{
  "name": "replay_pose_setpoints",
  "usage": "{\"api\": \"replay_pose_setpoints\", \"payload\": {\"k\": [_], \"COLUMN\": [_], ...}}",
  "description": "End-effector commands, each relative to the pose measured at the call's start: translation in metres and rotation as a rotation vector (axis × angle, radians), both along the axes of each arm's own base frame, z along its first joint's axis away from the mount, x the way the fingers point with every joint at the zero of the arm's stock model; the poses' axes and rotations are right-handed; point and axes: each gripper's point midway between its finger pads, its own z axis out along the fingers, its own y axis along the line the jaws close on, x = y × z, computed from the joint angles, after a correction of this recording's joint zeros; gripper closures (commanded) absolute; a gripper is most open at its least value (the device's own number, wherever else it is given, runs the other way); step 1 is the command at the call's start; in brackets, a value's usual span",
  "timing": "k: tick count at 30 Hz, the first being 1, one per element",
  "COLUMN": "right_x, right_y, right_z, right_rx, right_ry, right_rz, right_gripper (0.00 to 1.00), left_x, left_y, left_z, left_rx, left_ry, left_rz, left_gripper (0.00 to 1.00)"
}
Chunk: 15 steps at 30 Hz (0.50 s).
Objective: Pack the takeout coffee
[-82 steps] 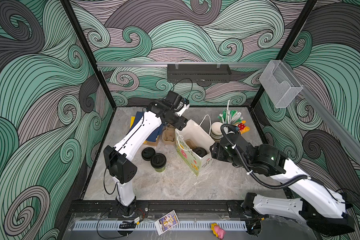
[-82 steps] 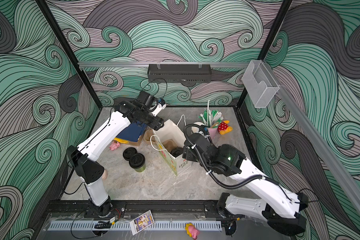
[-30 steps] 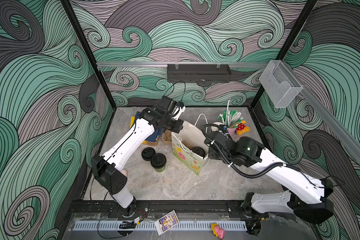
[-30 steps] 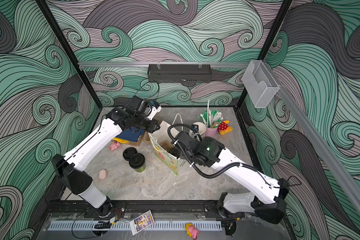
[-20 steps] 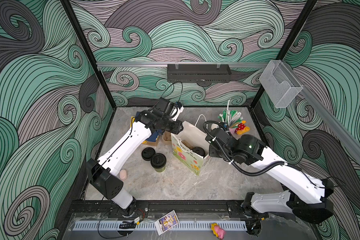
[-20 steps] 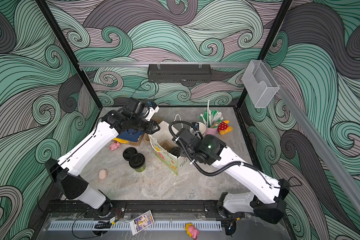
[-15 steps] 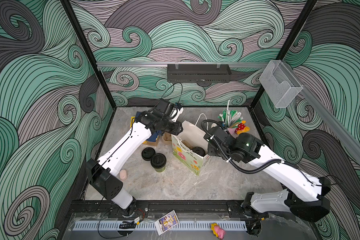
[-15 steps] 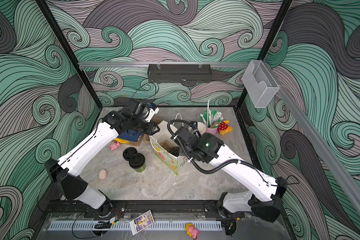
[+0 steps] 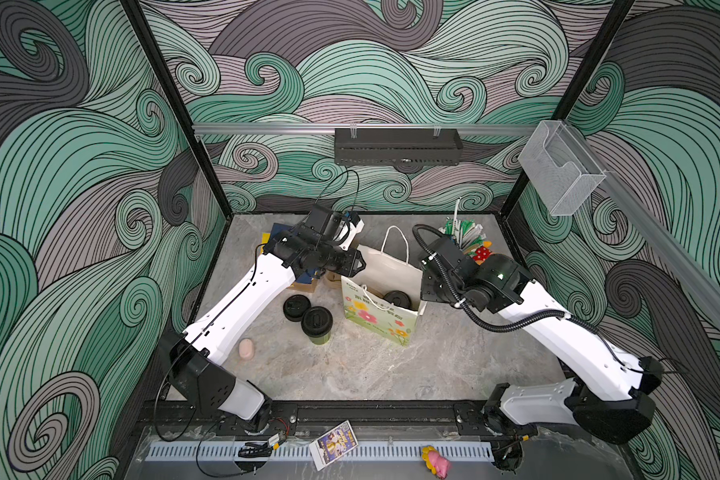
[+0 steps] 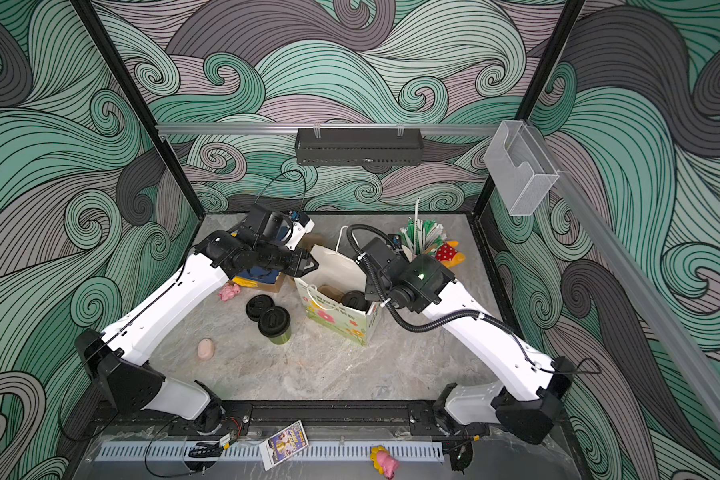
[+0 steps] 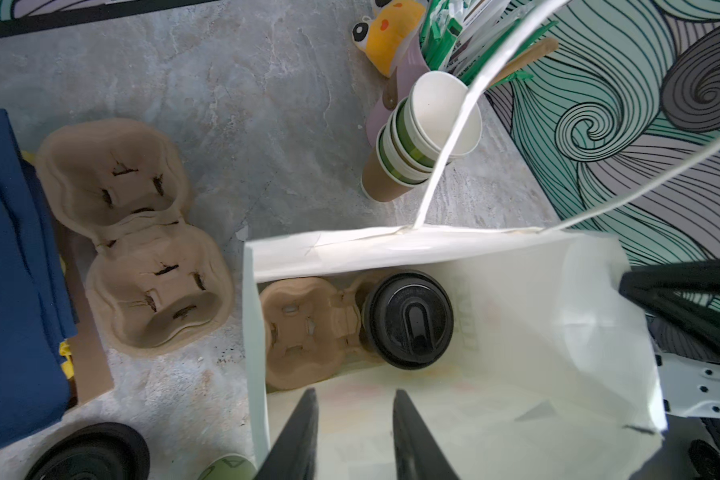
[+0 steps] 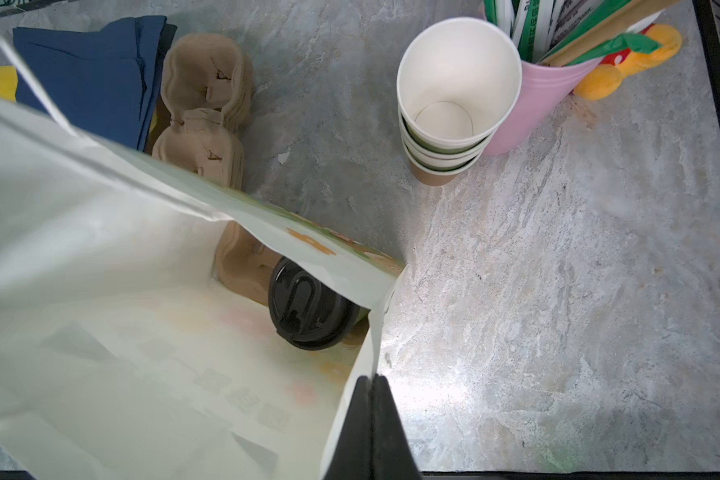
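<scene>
A lidded coffee cup (image 11: 408, 320) stood in one pocket of a brown pulp carrier (image 11: 304, 332) at the bottom of a flower-printed paper bag (image 9: 375, 322); the carrier's other pocket was empty. The right tool (image 12: 371, 399) was closed flat on the bag's rim at one corner. The left tool (image 11: 354, 399) hung over the bag's left edge, its jaws partly apart with nothing between them (one white handle stood upright above the far rim). On the counter (image 9: 350, 374), near the bag, a second lidded cup (image 9: 316, 322) stood just beside a black lid (image 9: 296, 307) lying flat. Toward the back, a stack of empty cups (image 12: 454, 83) touched a pink cup (image 12: 528, 104) of straws.
</scene>
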Motion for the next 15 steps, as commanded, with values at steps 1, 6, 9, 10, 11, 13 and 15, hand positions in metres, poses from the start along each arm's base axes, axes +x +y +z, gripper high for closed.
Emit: {"api": "replay_pose_setpoints", "payload": {"k": [1,6,9,10,11,13,15], "right_x": [0.005,0.019,0.028,0.030,0.031,0.034,0.035], "right_y": [-0.002,-0.005,-0.003,-0.002,0.000,0.004,0.007], "right_z": [0.006,0.005,0.004,0.004,0.003,0.002,0.006], "right_rx": [-0.015,-0.041,-0.051,-0.051,-0.049,-0.046,-0.031], "right_ry": [0.008,0.026,0.038,0.042,0.047,0.057,0.053], "right_rz": [0.059,0.105,0.125,0.129,0.137,0.156,0.167], "right_gripper": [1.00,1.00,1.00,1.00,1.00,0.95,0.88], "left_x": [-0.010,-0.027,-0.031,-0.032,-0.032,-0.028,-0.021], "left_y": [-0.006,-0.006,0.001,0.004,0.007,0.016,0.026], "left_z": [0.022,0.031,0.031,0.032,0.033,0.037,0.045], "left_rx": [-0.116,-0.203,-0.198,-0.192,-0.183,-0.144,-0.093], "left_ry": [-0.007,0.013,0.000,-0.010,-0.022,-0.062,-0.119], "left_rz": [-0.010,-0.008,0.015,0.025,0.033,0.067,0.095], "left_gripper": [0.66,0.63,0.55,0.52,0.50,0.46,0.44]}}
